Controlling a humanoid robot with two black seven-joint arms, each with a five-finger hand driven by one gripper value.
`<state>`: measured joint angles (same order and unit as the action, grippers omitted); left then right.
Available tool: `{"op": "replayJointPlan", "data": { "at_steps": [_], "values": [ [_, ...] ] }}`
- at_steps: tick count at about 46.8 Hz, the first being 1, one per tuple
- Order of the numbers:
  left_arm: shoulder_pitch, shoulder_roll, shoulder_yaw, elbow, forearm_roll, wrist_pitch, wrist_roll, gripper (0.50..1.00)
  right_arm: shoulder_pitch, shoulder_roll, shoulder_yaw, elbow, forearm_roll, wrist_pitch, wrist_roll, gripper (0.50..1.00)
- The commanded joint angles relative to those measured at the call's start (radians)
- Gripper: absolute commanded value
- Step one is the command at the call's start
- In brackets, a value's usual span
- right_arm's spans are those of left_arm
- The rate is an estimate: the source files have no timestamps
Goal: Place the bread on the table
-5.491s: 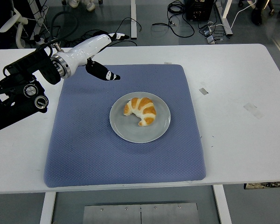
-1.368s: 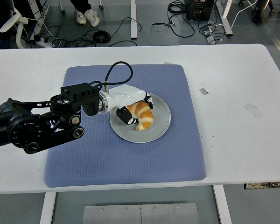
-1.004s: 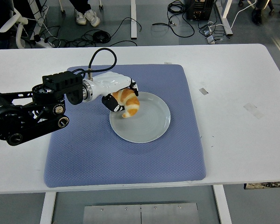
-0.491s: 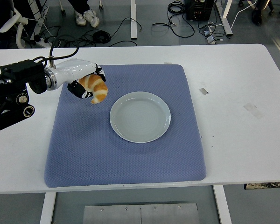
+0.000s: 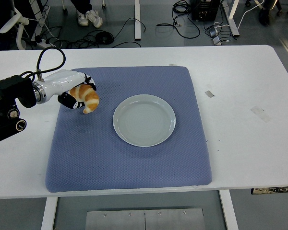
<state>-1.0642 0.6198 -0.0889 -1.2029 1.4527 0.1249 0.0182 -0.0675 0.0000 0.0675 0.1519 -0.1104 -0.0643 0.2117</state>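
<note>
Near edge of white table [image 5: 259, 158] bare; blue mat [image 5: 134, 163] lying flat over its middle. Grey plate [image 5: 144, 120] at mat centre, nothing on it. Further back and to the left, left hand [image 5: 76, 94] clasped around the bread [image 5: 87, 97], a croissant, held above the mat's left margin and well apart from the plate. Right hand not in view. Beyond the far edge, cables and a person's shoes [image 5: 84, 18] on the floor.

Risks, as judged: release here would land the bread on mat rather than bare table. Curved, tapered crust offers little purchase; possible slip or roll on release. Drop from just above the mat unlikely to tip it toward the table's left edge.
</note>
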Motion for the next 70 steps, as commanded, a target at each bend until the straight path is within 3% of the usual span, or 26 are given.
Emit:
{"op": "replayJointPlan", "data": {
  "at_steps": [1, 6, 10, 12, 17, 20, 34, 41, 47, 57, 66, 70],
  "values": [
    [0.001, 0.000, 0.001, 0.000, 0.000, 0.001, -0.003, 0.528, 0.000, 0.000, 0.000, 0.000, 0.000, 0.000, 0.000, 1.000],
    [0.003, 0.000, 0.003, 0.000, 0.000, 0.001, -0.003, 0.534, 0.000, 0.000, 0.000, 0.000, 0.000, 0.000, 0.000, 1.000],
    [0.003, 0.000, 0.003, -0.001, 0.000, 0.001, -0.003, 0.567, 0.000, 0.000, 0.000, 0.000, 0.000, 0.000, 0.000, 1.000],
    [0.003, -0.002, 0.001, -0.001, -0.002, 0.001, -0.003, 0.604, 0.000, 0.000, 0.000, 0.000, 0.000, 0.000, 0.000, 1.000],
    [0.003, 0.000, -0.005, 0.000, -0.002, 0.001, -0.003, 0.755, 0.000, 0.000, 0.000, 0.000, 0.000, 0.000, 0.000, 1.000],
    [0.003, 0.000, -0.005, -0.001, -0.002, 0.001, -0.003, 0.792, 0.000, 0.000, 0.000, 0.000, 0.000, 0.000, 0.000, 1.000],
    [0.001, 0.018, -0.002, -0.001, -0.002, 0.001, -0.003, 0.821, 0.000, 0.000, 0.000, 0.000, 0.000, 0.000, 0.000, 1.000],
    [0.001, 0.032, 0.003, -0.001, 0.002, -0.001, -0.006, 0.860, 0.000, 0.000, 0.000, 0.000, 0.000, 0.000, 0.000, 1.000],
    [0.003, 0.038, -0.008, -0.001, -0.009, 0.001, -0.030, 0.868, 0.000, 0.000, 0.000, 0.000, 0.000, 0.000, 0.002, 1.000],
    [0.001, 0.037, -0.130, -0.001, -0.241, 0.001, -0.070, 0.889, 0.000, 0.000, 0.000, 0.000, 0.000, 0.000, 0.000, 1.000],
    [0.000, 0.038, -0.173, 0.002, -0.290, 0.001, -0.087, 0.887, 0.000, 0.000, 0.000, 0.000, 0.000, 0.000, 0.000, 1.000],
    [0.000, 0.043, -0.187, 0.017, -0.385, 0.001, -0.132, 0.889, 0.000, 0.000, 0.000, 0.000, 0.000, 0.000, 0.000, 1.000]
  ]
}}
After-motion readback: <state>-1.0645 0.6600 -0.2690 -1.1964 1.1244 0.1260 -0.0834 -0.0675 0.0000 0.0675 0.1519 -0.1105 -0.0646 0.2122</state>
